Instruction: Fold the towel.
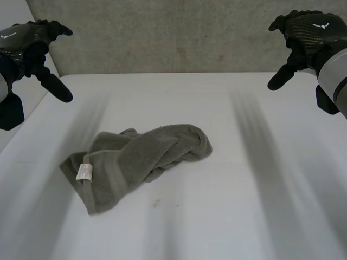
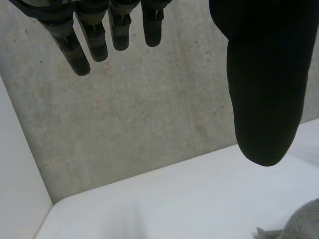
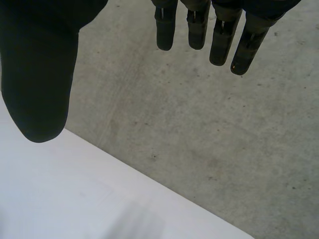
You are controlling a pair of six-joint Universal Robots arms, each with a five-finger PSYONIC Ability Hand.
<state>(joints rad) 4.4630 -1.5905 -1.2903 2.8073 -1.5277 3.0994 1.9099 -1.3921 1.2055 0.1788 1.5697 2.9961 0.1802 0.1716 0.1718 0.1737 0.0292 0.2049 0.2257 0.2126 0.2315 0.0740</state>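
A grey-green towel [image 1: 135,162] lies crumpled and twisted on the white table [image 1: 244,189], left of the middle, with a white label [image 1: 84,171] showing near its left end. A corner of the towel [image 2: 304,224] also shows in the left wrist view. My left hand [image 1: 30,46] hovers high over the table's far left corner, open, fingers [image 2: 89,40] straight and thumb apart. My right hand [image 1: 306,32] hovers high over the far right, open too, its fingers [image 3: 219,35] relaxed. Neither hand touches the towel.
A grey concrete wall [image 1: 179,38] stands behind the table's far edge. The table's left edge runs close under my left arm.
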